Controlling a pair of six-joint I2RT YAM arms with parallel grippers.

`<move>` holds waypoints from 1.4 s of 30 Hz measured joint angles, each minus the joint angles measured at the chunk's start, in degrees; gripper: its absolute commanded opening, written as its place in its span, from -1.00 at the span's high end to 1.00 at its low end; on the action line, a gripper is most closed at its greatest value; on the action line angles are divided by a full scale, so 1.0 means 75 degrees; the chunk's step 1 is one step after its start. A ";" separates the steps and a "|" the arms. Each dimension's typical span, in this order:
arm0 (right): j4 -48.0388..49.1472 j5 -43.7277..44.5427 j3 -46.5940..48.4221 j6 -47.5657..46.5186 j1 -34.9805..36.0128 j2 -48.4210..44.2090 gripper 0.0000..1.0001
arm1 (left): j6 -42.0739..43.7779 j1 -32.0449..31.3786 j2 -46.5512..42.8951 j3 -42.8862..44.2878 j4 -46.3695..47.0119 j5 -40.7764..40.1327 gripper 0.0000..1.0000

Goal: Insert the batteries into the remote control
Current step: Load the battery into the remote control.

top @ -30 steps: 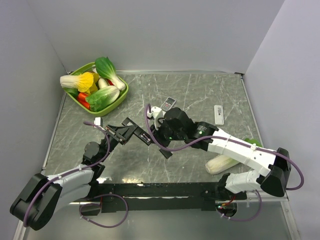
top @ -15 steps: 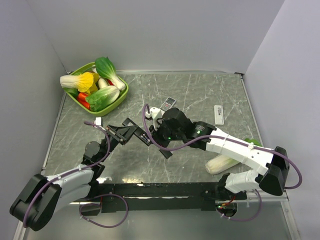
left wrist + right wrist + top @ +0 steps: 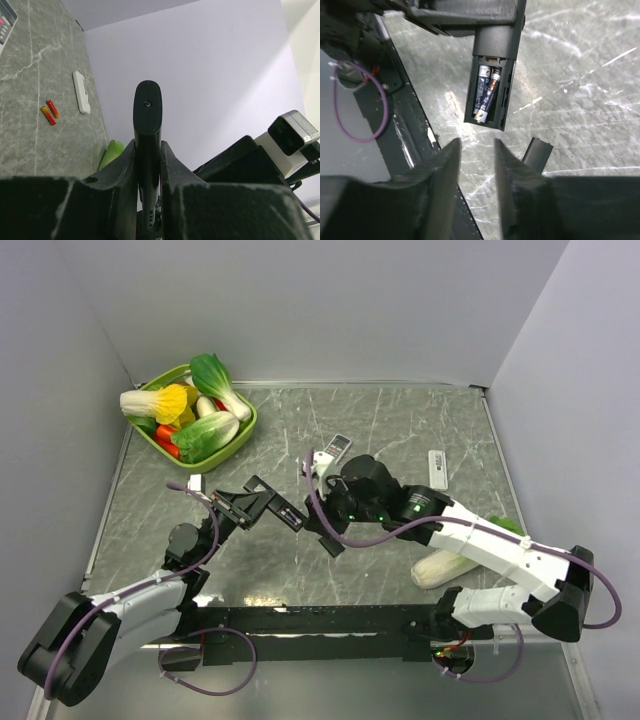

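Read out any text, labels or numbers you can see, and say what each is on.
Nothing reads clearly.
The batteries in the black remote: printed wrappers, too blurred to read.
The grey remote: key markings too small.
The white flat piece: any marking too small.

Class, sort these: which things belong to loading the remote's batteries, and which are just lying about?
Job: black remote control, two batteries inside it, orange-red batteries, left gripper.
Lying about: green vegetable basket, napa cabbage, second remote.
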 measured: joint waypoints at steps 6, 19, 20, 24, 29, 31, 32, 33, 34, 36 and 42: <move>0.0472 -0.0449 -0.0344 0.0230 -0.0379 -0.0498 -0.66 | -0.0012 0.0000 0.0009 0.0003 0.0032 0.0029 0.96; 0.2162 -0.2165 -0.1883 0.1393 -0.1501 -0.0656 -0.72 | -0.0058 0.0000 0.0061 0.0224 0.0082 0.0431 0.97; 0.2311 -0.2273 -0.1880 0.1460 -0.1501 -0.0656 -0.71 | -0.0058 0.0000 0.0061 0.0242 0.0085 0.0458 0.96; 0.2739 -0.2515 -0.1894 0.1670 -0.1501 -0.0656 -0.64 | -0.0064 0.0000 0.0105 0.0280 0.0093 0.0548 0.96; 0.3042 -0.2658 -0.2008 0.1874 -0.1565 -0.0609 -0.48 | -0.0079 0.0000 0.0198 0.0286 0.0119 0.0667 0.96; 0.3089 -0.2707 -0.2017 0.1920 -0.1603 -0.0551 -0.45 | -0.0085 0.0000 0.0198 0.0300 0.0125 0.0691 0.96; 0.3118 -0.2745 -0.2017 0.1935 -0.1620 -0.0516 -0.45 | -0.0085 0.0000 0.0198 0.0315 0.0128 0.0705 0.96; 0.3150 -0.2780 -0.2017 0.1953 -0.1629 -0.0487 -0.44 | -0.0085 0.0000 0.0198 0.0323 0.0131 0.0723 0.96; 0.3179 -0.2801 -0.2020 0.1973 -0.1629 -0.0455 -0.42 | -0.0085 0.0000 0.0195 0.0335 0.0128 0.0740 0.96; 0.3226 -0.2833 -0.2020 0.2005 -0.1629 -0.0411 -0.40 | -0.0085 0.0000 0.0195 0.0353 0.0134 0.0746 0.96; 0.3276 -0.2923 -0.2043 0.2020 -0.1629 -0.0350 -0.17 | -0.0087 0.0000 0.0195 0.0379 0.0137 0.0796 0.96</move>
